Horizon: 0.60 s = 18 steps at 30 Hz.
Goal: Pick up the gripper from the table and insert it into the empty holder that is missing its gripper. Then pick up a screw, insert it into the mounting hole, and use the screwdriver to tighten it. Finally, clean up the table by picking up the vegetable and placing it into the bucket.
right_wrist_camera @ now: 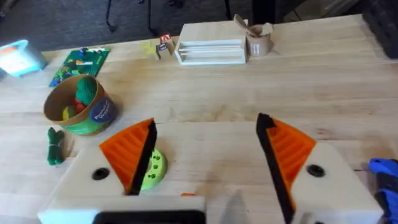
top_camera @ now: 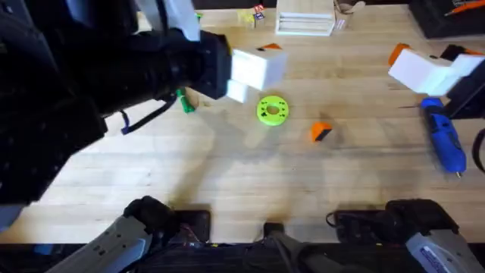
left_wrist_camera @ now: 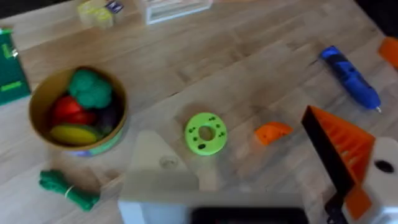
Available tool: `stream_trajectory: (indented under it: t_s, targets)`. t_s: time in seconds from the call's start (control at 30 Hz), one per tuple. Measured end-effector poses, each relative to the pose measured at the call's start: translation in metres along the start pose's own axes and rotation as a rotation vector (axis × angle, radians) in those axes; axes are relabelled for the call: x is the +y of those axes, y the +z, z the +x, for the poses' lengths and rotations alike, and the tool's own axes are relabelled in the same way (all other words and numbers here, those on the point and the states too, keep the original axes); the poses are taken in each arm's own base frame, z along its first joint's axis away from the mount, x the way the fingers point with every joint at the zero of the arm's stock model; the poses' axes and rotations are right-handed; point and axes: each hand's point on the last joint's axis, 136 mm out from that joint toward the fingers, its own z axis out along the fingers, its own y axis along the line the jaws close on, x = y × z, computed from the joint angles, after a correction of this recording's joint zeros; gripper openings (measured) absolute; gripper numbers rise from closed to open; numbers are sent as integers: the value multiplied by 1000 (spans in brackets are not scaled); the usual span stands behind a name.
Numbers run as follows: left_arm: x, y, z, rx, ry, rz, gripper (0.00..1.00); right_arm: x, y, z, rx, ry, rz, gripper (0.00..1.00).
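Gripper [top_camera: 321, 131] lies loose on the surface [top_camera: 227, 174] beside green disc [top_camera: 273, 109]. Left hand [top_camera: 254, 72] above, spread; holder [left_wrist_camera: 161, 171] blurred. Right hand [right_wrist_camera: 205, 158] spread, empty.

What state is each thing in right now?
Orange gripper: loose on the table, not yet mounted.
Left holder: bare, pad missing.
Right gripper: open, both orange pads on.
Screwdriver: lying flat, untouched.
Vegetable: on the table beside the bucket.
Bucket: upright, toy vegetables inside.
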Motion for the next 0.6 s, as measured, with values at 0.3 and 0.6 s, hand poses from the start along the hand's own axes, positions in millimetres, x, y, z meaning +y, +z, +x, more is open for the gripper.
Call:
stream_trajectory:
  t_s: [0.3,0.6]
  targets:
    - [-30,2,1,2,21,90,993,0,0,0,0,0,0,992]
    - [-29,6,2,8,48,88,994,0,0,0,0,0,0,991]
